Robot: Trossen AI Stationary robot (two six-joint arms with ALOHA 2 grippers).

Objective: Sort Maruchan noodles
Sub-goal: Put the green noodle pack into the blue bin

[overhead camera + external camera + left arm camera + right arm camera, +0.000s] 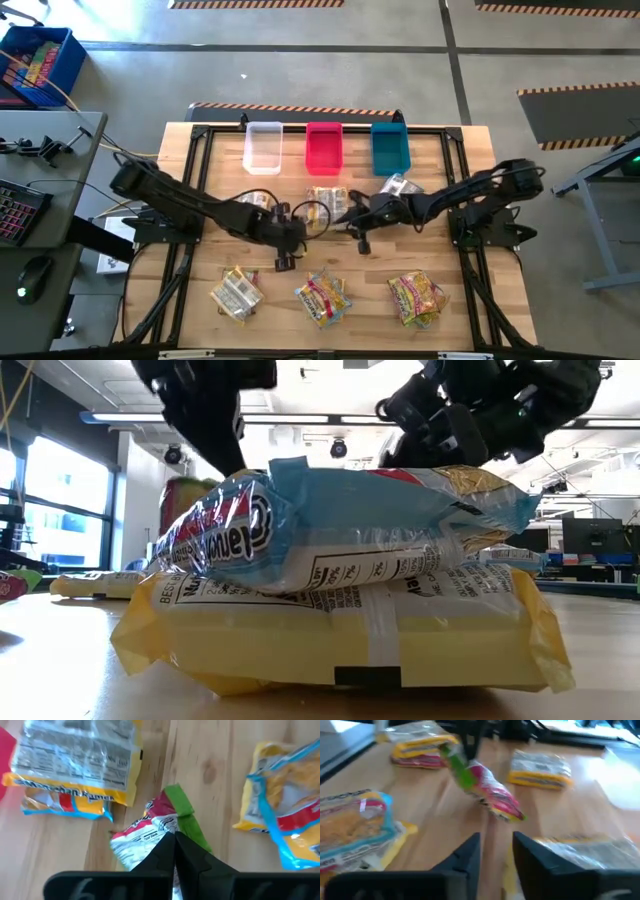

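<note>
My left gripper [173, 851] is over the table's middle [285, 256], shut on a reddish-pink and green Maruchan noodle packet [159, 827]. The right wrist view shows the same packet [487, 790] hanging in the air. My right gripper [496, 851] stands just to the right of it [358, 236], open, with nothing between its fingers. Other noodle packets lie on the wood: three piles along the near edge [237, 293] [322, 298] [417, 297] and more near the bins [327, 198] [400, 185]. My left gripper pinches the packet between its two fingers at one edge, beside the green end [165, 839]. The fingers slant down onto it from above [469, 742]. The packet hangs tilted below them, its pink end [512, 811] lowest, lifted clear of the table.
A clear bin [263, 147], a red bin [323, 147] and a teal bin [390, 147] stand in a row at the far edge. In the low view a blue-and-silver packet [340, 530] lies on a yellow one [350, 635] close to the camera.
</note>
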